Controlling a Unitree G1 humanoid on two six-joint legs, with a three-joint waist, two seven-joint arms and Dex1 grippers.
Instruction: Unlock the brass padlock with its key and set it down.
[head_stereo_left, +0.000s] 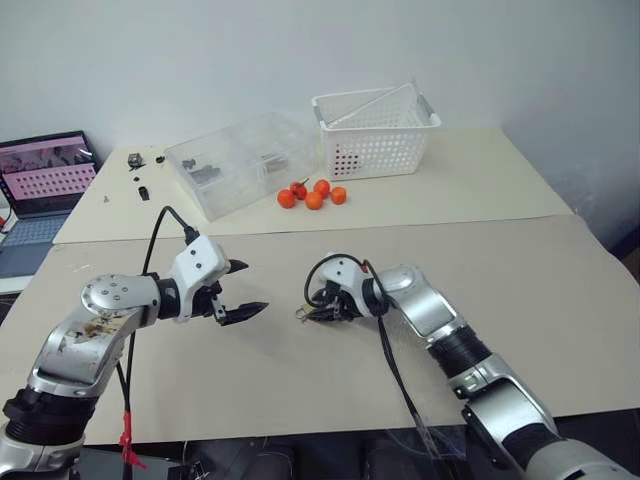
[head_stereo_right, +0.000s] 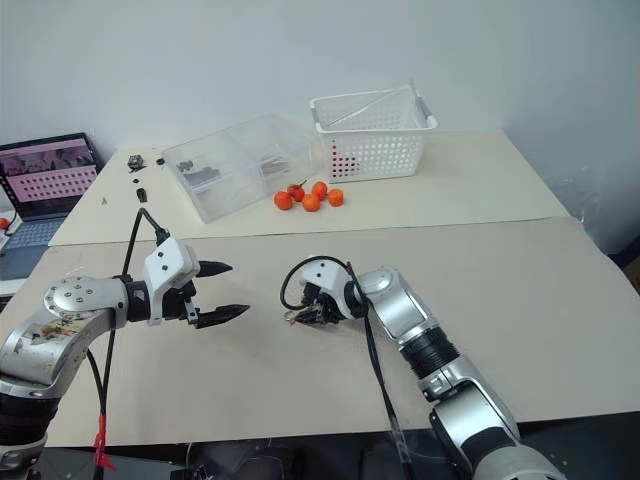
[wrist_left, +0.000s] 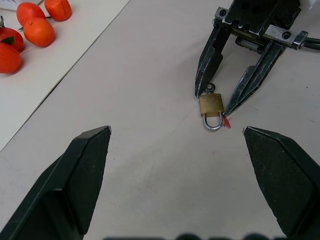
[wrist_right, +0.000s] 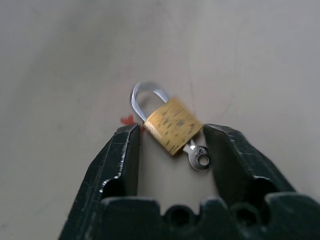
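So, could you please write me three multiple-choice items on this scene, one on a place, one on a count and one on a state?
1. Where is the brass padlock?
A. in the white basket
B. on the table between the right gripper's fingers
C. in the left gripper

2. How many orange fruits lie by the clear box?
A. two
B. five
C. nine

3. How does the left gripper stand?
A. open and empty
B. shut on the key
C. shut on a fruit

Answers: 1 B, since the left wrist view shows the lock lying flat between those fingertips; 2 B, counted in the head views; 3 A, since its fingers are spread with nothing between them.
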